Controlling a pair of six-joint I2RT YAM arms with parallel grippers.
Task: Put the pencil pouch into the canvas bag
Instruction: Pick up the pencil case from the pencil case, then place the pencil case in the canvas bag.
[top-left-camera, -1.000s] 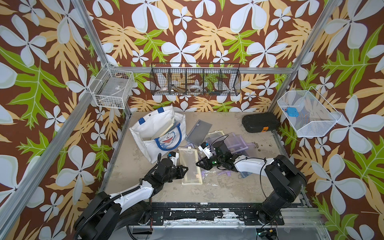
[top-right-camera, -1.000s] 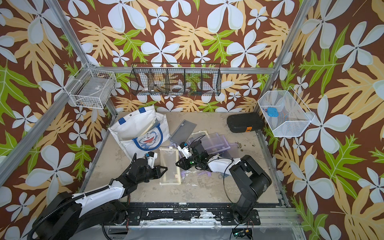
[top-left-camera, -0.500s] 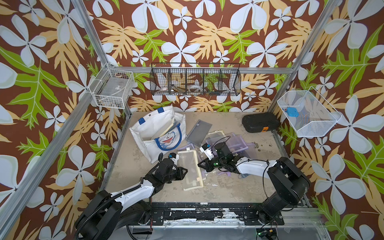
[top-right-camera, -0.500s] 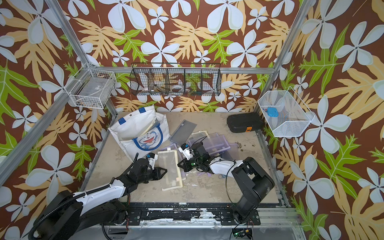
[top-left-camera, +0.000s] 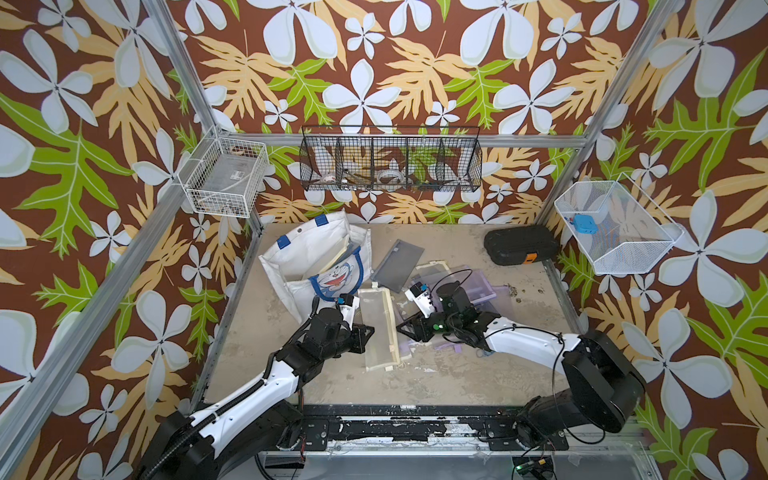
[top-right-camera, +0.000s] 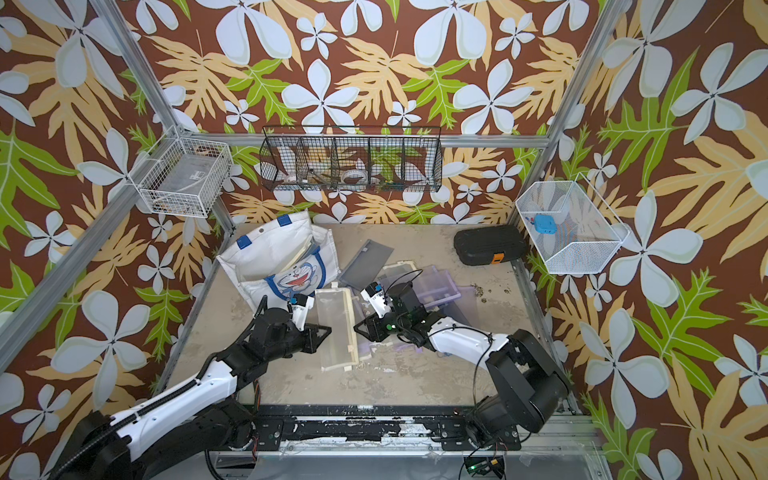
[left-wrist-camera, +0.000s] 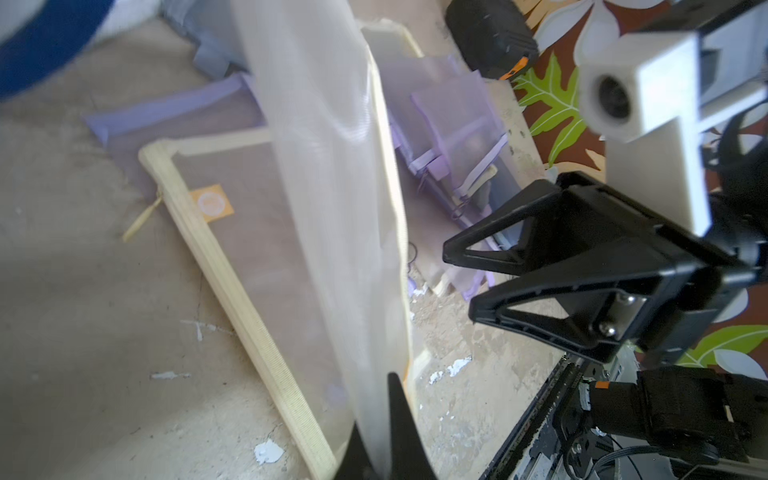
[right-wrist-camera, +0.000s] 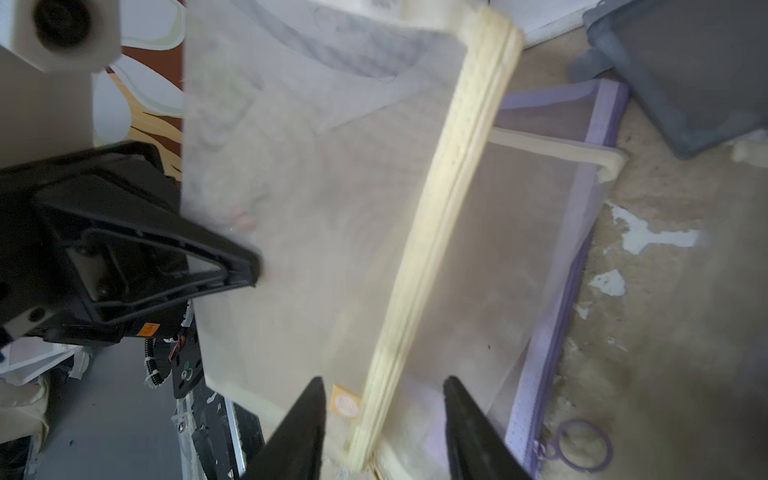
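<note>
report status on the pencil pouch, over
Left gripper shut on pencil pouch edge, right gripper open at its zipper. Pouch outside the canvas bag, bag mouth open. Purple pouch partly underneath, grey pouch by the bag.

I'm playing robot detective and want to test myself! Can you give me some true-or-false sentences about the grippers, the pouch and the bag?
1. The left gripper is shut on the pencil pouch. True.
2. The pencil pouch is inside the canvas bag. False: it is outside the bag, out in front of it, held by the left gripper.
3. The right gripper is open. True.
4. The black case sits in the canvas bag. False: it lies on the table near the far right corner, apart from the bag.
5. The canvas bag has a blue cartoon cat face on its side. True.
</note>
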